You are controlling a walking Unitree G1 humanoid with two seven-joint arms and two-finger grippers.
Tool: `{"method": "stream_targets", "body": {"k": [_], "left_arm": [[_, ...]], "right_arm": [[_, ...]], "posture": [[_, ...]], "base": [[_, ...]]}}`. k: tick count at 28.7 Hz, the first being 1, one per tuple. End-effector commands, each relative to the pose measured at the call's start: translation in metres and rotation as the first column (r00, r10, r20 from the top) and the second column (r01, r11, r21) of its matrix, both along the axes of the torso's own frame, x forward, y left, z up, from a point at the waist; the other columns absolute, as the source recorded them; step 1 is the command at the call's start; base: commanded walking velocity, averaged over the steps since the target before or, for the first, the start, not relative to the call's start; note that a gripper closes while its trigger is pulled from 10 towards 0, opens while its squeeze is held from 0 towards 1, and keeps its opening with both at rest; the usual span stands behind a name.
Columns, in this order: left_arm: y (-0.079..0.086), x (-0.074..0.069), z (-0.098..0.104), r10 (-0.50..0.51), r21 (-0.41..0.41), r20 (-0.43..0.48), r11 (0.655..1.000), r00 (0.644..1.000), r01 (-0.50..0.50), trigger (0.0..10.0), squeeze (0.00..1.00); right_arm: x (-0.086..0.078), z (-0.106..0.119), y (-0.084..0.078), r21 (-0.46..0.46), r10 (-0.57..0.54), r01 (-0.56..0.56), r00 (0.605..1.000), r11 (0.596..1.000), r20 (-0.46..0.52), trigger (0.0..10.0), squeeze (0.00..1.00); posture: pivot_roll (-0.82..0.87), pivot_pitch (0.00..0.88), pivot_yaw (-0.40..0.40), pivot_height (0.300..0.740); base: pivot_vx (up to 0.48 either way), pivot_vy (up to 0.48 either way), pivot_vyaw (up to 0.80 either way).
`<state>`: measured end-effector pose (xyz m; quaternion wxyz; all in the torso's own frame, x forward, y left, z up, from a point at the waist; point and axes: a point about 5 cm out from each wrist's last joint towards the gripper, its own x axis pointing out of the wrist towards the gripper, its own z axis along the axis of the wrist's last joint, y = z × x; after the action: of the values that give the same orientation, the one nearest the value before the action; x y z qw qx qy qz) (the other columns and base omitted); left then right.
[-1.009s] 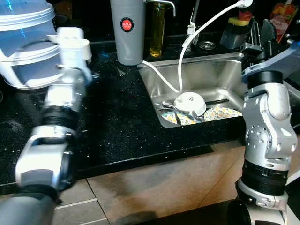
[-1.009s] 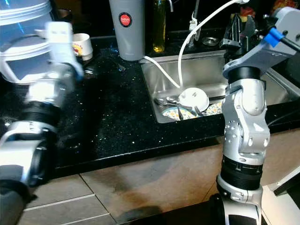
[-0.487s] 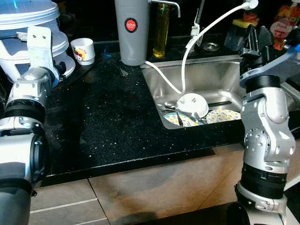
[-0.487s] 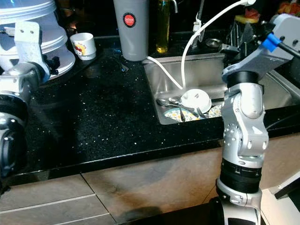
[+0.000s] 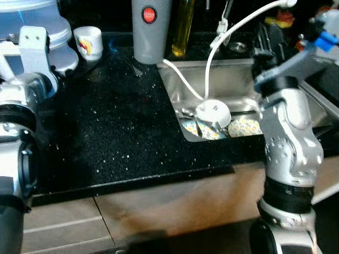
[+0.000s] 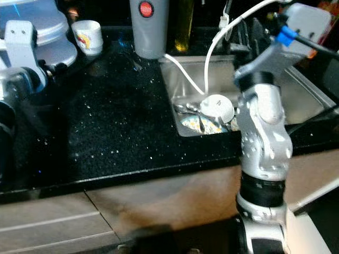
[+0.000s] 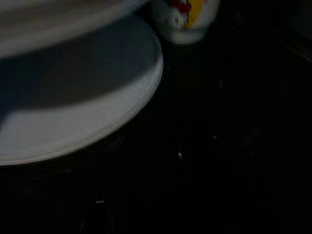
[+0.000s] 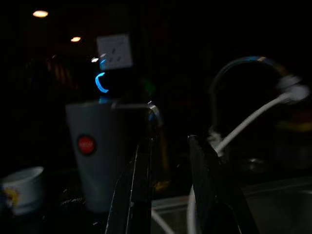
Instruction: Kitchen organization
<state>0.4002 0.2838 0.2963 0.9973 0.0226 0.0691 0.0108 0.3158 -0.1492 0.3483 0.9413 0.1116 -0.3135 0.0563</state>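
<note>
Risk: right end effector, fingers slightly apart and empty, hangs over the far right of the sink near the white hose, so it could snag reaching the bowl on dishes at sink's near end; left end effector's state can't be told.

Stacked plastic tubs at the counter's back left corner: upper part cut off by the frame. Patterned plates in the sink: partly hidden by the white bowl and right arm. Right pincer: dark, fingers apart, bases cut off. Cup: blurred, cropped.
</note>
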Motion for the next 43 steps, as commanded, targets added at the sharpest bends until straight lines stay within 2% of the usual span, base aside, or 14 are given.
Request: {"method": "stream_targets", "body": {"k": [1, 9, 17, 18, 19, 20, 21, 22, 28, 36, 38, 40, 41, 43], "left_arm": [[0.004, -0.002, 0.002, -0.002, 0.011, -0.016, 1.000, 1.000, 0.002, 10.0, 0.00], [0.004, -0.002, 0.003, -0.031, 0.026, -0.022, 0.999, 0.999, 0.032, 10.0, 0.00], [-0.006, 0.001, 0.001, -0.094, 0.066, -0.064, 0.993, 0.994, 0.098, 10.0, 0.00], [-0.008, 0.001, -0.006, -0.102, 0.164, -0.135, 0.979, 0.986, 0.124, 8.2, 0.00], [-0.008, 0.001, -0.011, -0.103, 0.242, -0.195, 0.959, 0.975, 0.150, 4.8, 0.00], [-0.008, 0.000, -0.015, -0.100, 0.291, -0.235, 0.942, 0.967, 0.168, 4.8, 0.00], [-0.009, 0.000, -0.016, -0.102, 0.297, -0.258, 0.938, 0.961, 0.179, 1.3, 0.00], [-0.008, 0.000, -0.015, -0.098, 0.270, -0.256, 0.948, 0.962, 0.169, 0.0, 0.00], [-0.004, -0.002, -0.014, -0.069, 0.117, -0.206, 0.989, 0.976, 0.095, 0.0, 0.00], [-0.014, 0.000, -0.022, -0.131, -0.055, -0.184, 0.991, 0.974, 0.123, 0.0, 0.00], [-0.023, 0.003, -0.020, -0.169, -0.113, -0.164, 0.982, 0.972, 0.152, 0.0, 0.00], [-0.052, 0.009, -0.011, -0.290, -0.207, -0.123, 0.943, 0.949, 0.261, 0.0, 0.00], [-0.052, 0.009, -0.011, -0.290, -0.207, -0.123, 0.943, 0.949, 0.261, 0.0, 0.00], [-0.078, 0.012, -0.009, -0.385, -0.238, -0.126, 0.906, 0.914, 0.349, 0.0, 0.00]], "right_arm": [[0.004, 0.001, 0.006, -0.007, 0.032, -0.033, 0.999, 0.999, -0.010, 10.0, 0.00], [0.007, 0.009, 0.010, -0.012, 0.061, -0.061, 0.998, 0.998, -0.008, 10.0, 0.00], [-0.001, 0.010, -0.004, -0.041, 0.011, -0.011, 1.000, 0.999, -0.006, 10.0, 0.00], [-0.003, 0.009, -0.006, -0.040, -0.001, 0.001, 1.000, 0.999, -0.010, 10.0, 0.00], [-0.004, 0.007, -0.008, -0.039, -0.012, 0.011, 1.000, 0.999, -0.013, 10.0, 0.00], [-0.005, 0.006, -0.010, -0.038, -0.019, 0.018, 1.000, 0.999, -0.015, 10.0, 0.00], [-0.006, 0.005, -0.012, -0.038, -0.028, 0.027, 0.999, 0.999, -0.018, 10.0, 0.00], [-0.007, 0.003, -0.013, -0.037, -0.036, 0.035, 0.999, 0.999, -0.020, 10.0, 0.00], [-0.007, 0.000, -0.018, -0.041, -0.055, 0.054, 0.998, 0.998, -0.028, 10.0, 0.00], [-0.005, 0.006, -0.019, -0.052, -0.058, 0.058, 0.998, 0.997, 0.002, 10.0, 0.00], [-0.005, 0.006, -0.020, -0.049, -0.064, 0.064, 0.998, 0.997, 0.012, 10.0, 0.00], [-0.006, 0.006, -0.023, -0.042, -0.076, 0.077, 0.997, 0.996, 0.022, 10.0, 0.00], [-0.006, 0.006, -0.023, -0.042, -0.076, 0.077, 0.997, 0.996, 0.022, 10.0, 0.00], [-0.006, 0.006, -0.024, -0.036, -0.083, 0.084, 0.996, 0.996, 0.027, 10.0, 0.00]], "posture": [[0.07, 0.234, -0.097, 0.740], [0.06, 0.269, -0.126, 0.740], [0.02, 0.266, -0.116, 0.740], [0.02, 0.264, -0.106, 0.740], [0.01, 0.262, -0.100, 0.740], [0.01, 0.262, -0.100, 0.740], [0.01, 0.257, -0.089, 0.740], [0.02, 0.248, -0.082, 0.740], [0.03, 0.206, -0.087, 0.740], [0.04, 0.141, -0.081, 0.740], [0.05, 0.121, -0.076, 0.740], [0.05, 0.085, -0.071, 0.740], [0.05, 0.085, -0.071, 0.740], [0.06, 0.070, -0.068, 0.740]], "base": [[0.000, 0.000, 0.00], [0.000, 0.000, 0.00], [0.000, 0.000, 0.00], [0.000, 0.000, 0.00], [0.000, 0.000, 0.00], [0.000, 0.000, 0.00], [0.000, 0.000, 0.00], [0.000, 0.000, 0.00], [0.000, 0.000, 0.00], [0.000, 0.000, 0.00], [0.000, 0.000, 0.00], [0.000, 0.000, 0.00], [0.000, 0.000, 0.00], [0.000, 0.000, 0.00]]}}
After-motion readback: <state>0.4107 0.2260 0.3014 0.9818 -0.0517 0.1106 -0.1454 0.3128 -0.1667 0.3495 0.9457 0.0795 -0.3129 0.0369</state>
